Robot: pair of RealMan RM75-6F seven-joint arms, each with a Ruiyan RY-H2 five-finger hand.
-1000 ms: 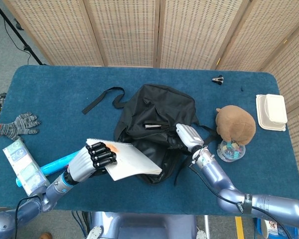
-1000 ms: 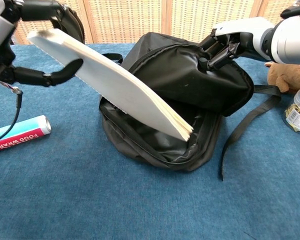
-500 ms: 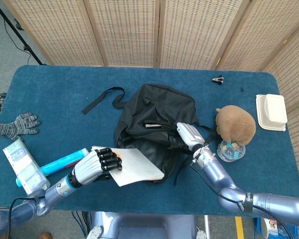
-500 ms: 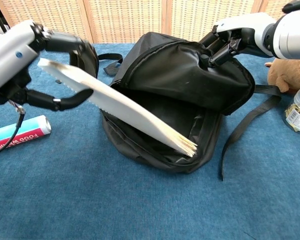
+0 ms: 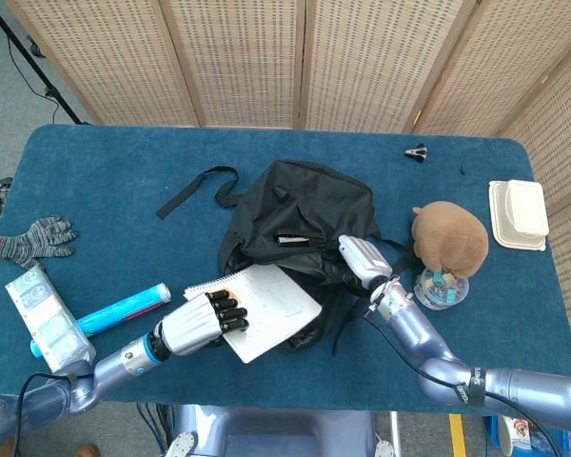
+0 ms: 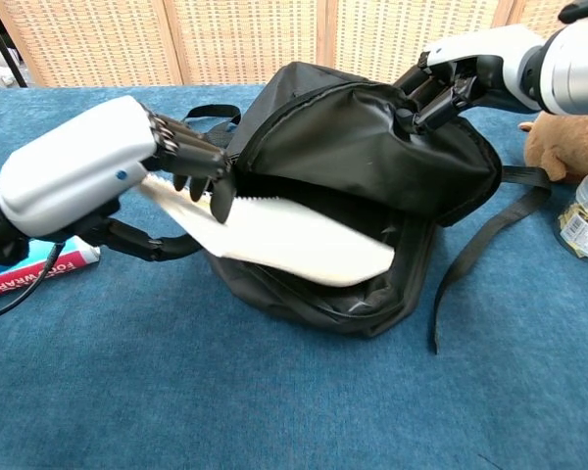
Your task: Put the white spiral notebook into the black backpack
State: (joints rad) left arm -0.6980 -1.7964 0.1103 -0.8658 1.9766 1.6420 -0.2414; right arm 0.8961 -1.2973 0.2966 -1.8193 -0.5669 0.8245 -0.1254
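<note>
Since the earlier frames our left hand point(image 6: 88, 181) has dropped lower and pushed forward, and the white spiral notebook point(image 6: 284, 233) has gone from steeply tilted to nearly flat, its far end now lying inside the mouth of the black backpack point(image 6: 372, 162). We are gripping the notebook's left edge, fingers point(image 5: 226, 312) curled over the top cover and the thumb underneath. Our right hand point(image 6: 461, 73) is pinching the backpack's upper flap and lifting it, so the opening is gaping just beyond the left hand. Behind and below the left hand, a food wrap roll point(image 5: 122, 307) is lying on the blue bench point(image 5: 95, 190). Just beside the right hand, a brown plush toy point(image 5: 449, 238) is sitting against a small jar point(image 5: 441, 288).
</note>
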